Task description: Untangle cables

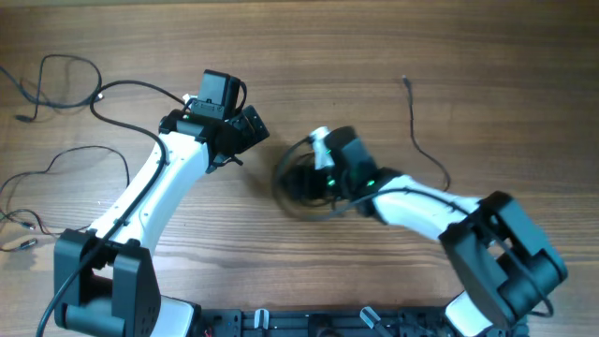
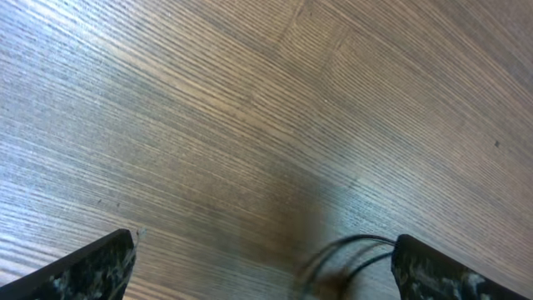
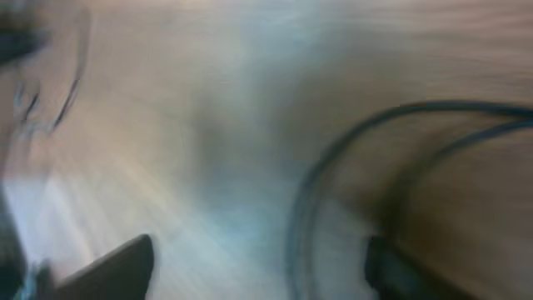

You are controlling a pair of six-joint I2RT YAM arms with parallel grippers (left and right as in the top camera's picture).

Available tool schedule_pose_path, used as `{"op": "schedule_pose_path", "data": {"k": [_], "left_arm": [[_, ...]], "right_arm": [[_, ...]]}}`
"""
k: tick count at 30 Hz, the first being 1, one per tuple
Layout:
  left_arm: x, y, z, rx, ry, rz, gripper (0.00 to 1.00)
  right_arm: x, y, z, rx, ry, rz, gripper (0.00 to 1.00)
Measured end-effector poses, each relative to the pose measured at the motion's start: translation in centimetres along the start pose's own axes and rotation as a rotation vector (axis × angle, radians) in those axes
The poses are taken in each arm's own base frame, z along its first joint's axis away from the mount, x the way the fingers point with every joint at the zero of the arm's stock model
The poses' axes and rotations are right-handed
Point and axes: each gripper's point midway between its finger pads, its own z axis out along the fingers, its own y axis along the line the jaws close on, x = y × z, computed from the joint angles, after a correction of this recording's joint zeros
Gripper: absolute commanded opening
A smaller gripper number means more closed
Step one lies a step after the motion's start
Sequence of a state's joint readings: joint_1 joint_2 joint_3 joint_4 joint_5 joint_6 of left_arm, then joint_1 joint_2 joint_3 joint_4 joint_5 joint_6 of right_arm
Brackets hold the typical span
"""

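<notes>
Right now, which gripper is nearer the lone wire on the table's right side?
Right. The right gripper is a short way left of the wire; the left gripper is farther left, beyond the right one.

Brown wood-grain tabletop (image 1: 318, 37) fills the whole view, its grain running lengthwise. Right along the tabletop's near edge sits a black rail (image 1: 281, 325) with small silvery fittings on it.
</notes>
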State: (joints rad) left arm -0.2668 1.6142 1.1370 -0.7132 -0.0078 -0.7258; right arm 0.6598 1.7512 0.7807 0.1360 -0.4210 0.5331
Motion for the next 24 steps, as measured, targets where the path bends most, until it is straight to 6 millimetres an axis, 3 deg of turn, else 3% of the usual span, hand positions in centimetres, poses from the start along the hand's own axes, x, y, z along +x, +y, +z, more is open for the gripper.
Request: {"op": "schedule_pose_path", "data": {"k": [3,7,10,15,19,24], "left_arm": [[0.4,-0.3,0.0,0.017,0.021,-0.030,1.00],[1.4,-1.3,-0.1,0.074,0.082,-0.047,1.00],[2.4,-2.3,-0.3,0.130,0.138,-0.029,1.00],[4.0,-4.8,-0.6,0.200,0.155,0.090,1.00],[6.6,-7.8,-0.6,0.259,0.158,0.223,1.00],[11.1,-9.1,0.9,0.229,0.233,0.316,1.00]], "right_arm": [[1.6,0.4,0.2,0.012,0.060,-0.024,1.00],[0.7,-2.8,-2.7,0.122,0.059,0.059,1.00],[-3.7,-4.7,-8.5,0.168,-0.098,0.126,0.99],[-10.1,-4.7,-19.5,0.185,-0.440,0.136,1.00],[-11.2,-3.3,-23.9,0.187,-0.565,0.107,1.00],[-10.7,-3.7,-24.8,0.234,-0.581,0.123,1.00]]}}
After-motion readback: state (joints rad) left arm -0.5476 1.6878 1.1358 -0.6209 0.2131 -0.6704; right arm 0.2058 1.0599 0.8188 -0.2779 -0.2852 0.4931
